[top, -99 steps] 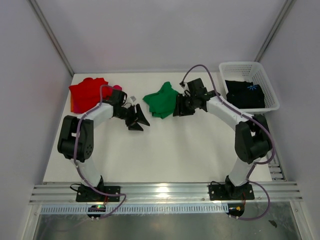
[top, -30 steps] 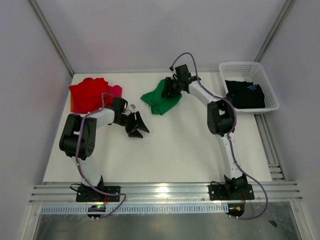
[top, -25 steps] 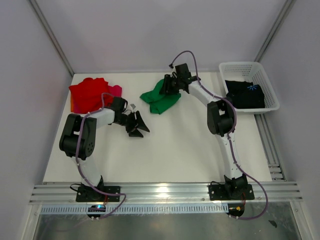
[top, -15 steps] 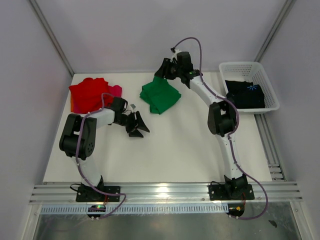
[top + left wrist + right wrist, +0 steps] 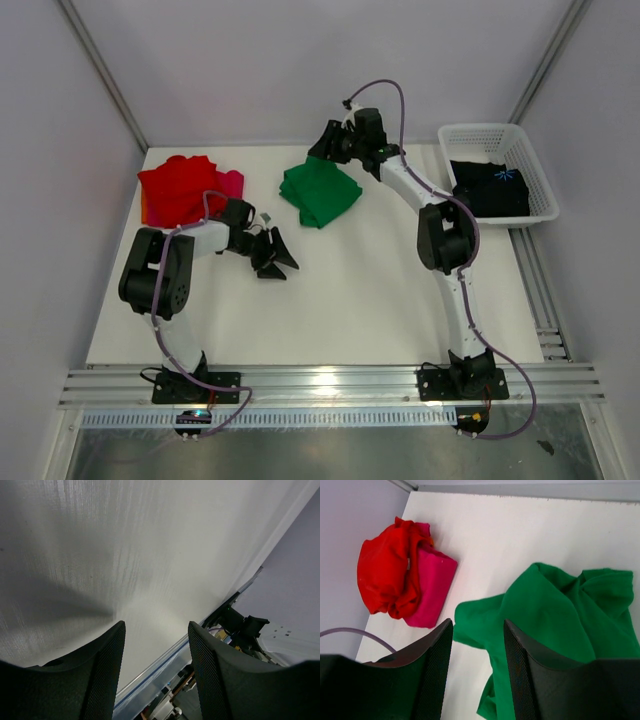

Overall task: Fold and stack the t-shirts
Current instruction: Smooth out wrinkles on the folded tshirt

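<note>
Top external view: the green t-shirt (image 5: 320,195) lies crumpled on the table (image 5: 350,300), toward the far edge and near the middle. The red t-shirt (image 5: 172,188) and the magenta t-shirt (image 5: 234,180) are heaped together, touching, at the far left corner. The black t-shirt (image 5: 488,190) lies inside the white basket (image 5: 487,131) at the far right. The right gripper (image 5: 322,144) hangs over the far edge of the green t-shirt, its fingers (image 5: 427,675) spread and gripping nothing. The left gripper (image 5: 280,262) sits low over bare table, left of the green t-shirt, its fingers (image 5: 100,670) spread and empty.
</note>
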Tool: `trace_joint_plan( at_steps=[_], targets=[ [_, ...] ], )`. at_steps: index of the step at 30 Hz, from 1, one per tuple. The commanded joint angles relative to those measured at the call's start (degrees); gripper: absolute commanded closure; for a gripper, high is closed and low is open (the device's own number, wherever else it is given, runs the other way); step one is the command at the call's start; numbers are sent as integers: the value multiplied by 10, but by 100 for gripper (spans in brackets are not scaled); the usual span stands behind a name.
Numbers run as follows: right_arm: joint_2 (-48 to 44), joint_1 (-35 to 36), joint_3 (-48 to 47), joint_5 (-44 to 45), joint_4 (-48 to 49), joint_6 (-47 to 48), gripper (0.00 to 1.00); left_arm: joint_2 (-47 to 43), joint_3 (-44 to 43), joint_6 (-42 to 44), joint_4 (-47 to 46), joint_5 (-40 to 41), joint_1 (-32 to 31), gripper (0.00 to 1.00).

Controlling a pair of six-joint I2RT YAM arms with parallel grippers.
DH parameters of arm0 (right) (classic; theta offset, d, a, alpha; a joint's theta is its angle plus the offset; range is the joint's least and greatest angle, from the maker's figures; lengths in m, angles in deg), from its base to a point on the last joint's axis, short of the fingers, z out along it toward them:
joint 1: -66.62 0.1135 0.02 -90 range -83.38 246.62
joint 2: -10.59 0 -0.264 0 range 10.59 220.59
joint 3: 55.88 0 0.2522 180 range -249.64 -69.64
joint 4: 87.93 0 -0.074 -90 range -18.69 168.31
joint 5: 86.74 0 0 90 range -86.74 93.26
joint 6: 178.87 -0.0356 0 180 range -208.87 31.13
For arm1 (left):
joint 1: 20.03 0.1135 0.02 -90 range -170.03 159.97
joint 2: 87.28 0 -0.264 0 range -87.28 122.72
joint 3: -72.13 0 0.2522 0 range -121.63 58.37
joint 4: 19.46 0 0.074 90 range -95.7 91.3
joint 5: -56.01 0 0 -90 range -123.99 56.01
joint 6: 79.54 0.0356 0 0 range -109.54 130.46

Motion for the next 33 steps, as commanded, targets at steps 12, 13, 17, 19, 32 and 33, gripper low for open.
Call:
trace_joint_plan(
  at_steps=[12,13,17,19,32,33],
  targets=[
    [-67,36,98,-65,39,14,50,-23,-117,-27,15,-37,-2,45],
    [-58,36,94,-63,39,12,50,-27,-129,-27,22,-38,-2,45],
    [-18,36,77,-59,37,-2,50,-61,-167,-31,50,-39,-3,45],
    [-3,36,78,-52,38,-6,50,-88,-170,-35,58,-37,-2,45],
    [53,21,59,53,-5,-34,50,-244,-136,-135,-15,-77,-2,44],
    [54,21,59,53,-10,-36,50,-257,-140,-135,-8,-76,-2,43]
  ],
)
